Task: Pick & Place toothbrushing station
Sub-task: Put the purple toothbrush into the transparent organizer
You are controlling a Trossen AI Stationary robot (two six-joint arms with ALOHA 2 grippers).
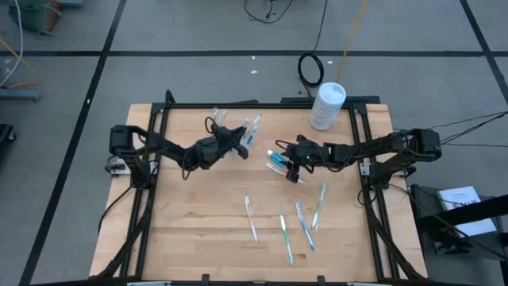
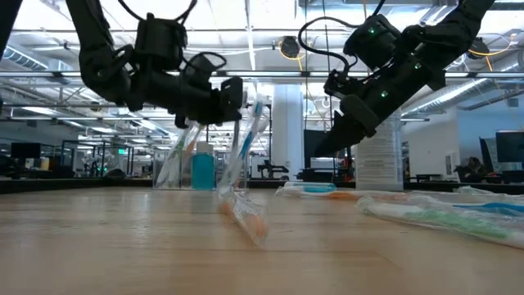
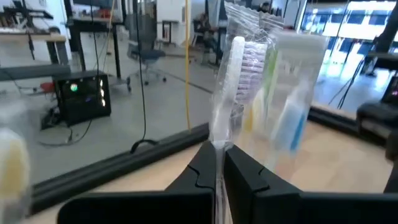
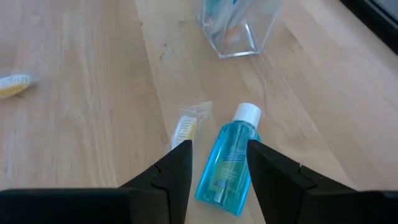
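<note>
No writing legible | left gripper (image 3: 217, 165) – pinched on wrapped toothbrush (image 3: 231, 81) above station (image 1: 221, 119) | right gripper (image 4: 217, 162) – spread over blue bottle (image 4: 227, 165)

The clear holder (image 4: 235, 26) beyond the blue bottle (image 4: 227, 163) is cut off by the picture's edge, its contents blurred.
</note>
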